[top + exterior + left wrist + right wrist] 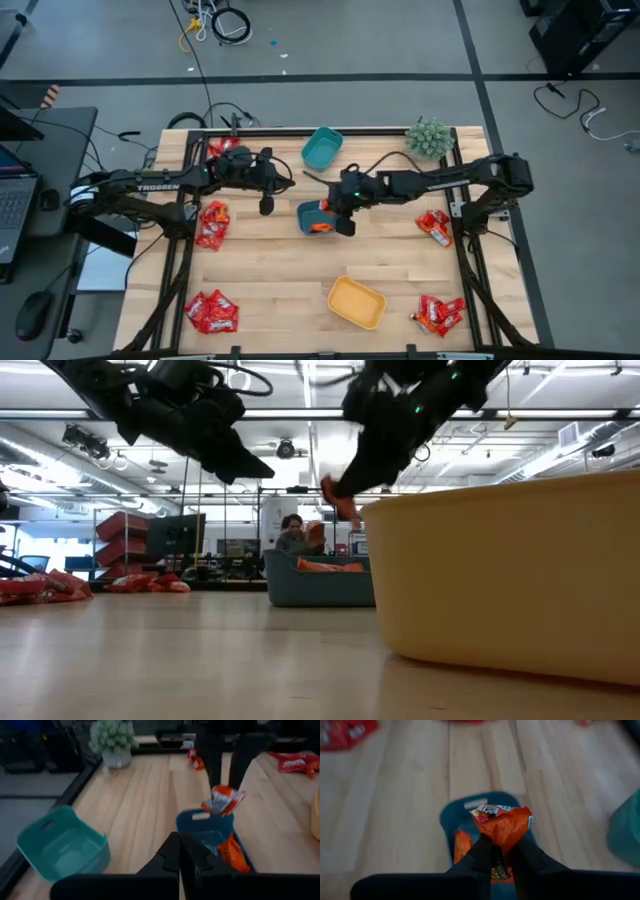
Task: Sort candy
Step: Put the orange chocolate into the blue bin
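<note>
My right gripper (503, 845) hangs over a dark blue bin (470, 804) in the middle of the table. It is shut on an orange candy packet (504, 824) with a white mark. A second orange candy (462, 845) lies inside that bin. My left gripper (180, 842) is shut and empty. It hovers left of the blue bin (308, 212) with its fingers pointing toward it. Red candy piles lie at the left (212, 225), near left (212, 312), right (435, 225) and near right (440, 315). My right gripper pinches one end of the orange packet (501, 840) between its two fingers (214, 765), only at their free ends. The fingers come from above, slanting down. The packet (223, 800) sticks out crumpled and tilted below them, lifted clear above the blue bin.
A lighter teal bin (322, 148) stands at the far middle of the table. A yellow bin (356, 302) stands at the near middle, and a small potted plant (430, 138) at the far right. More candy (222, 148) lies at the far left. A person (292, 535) sits in the room beyond the table.
</note>
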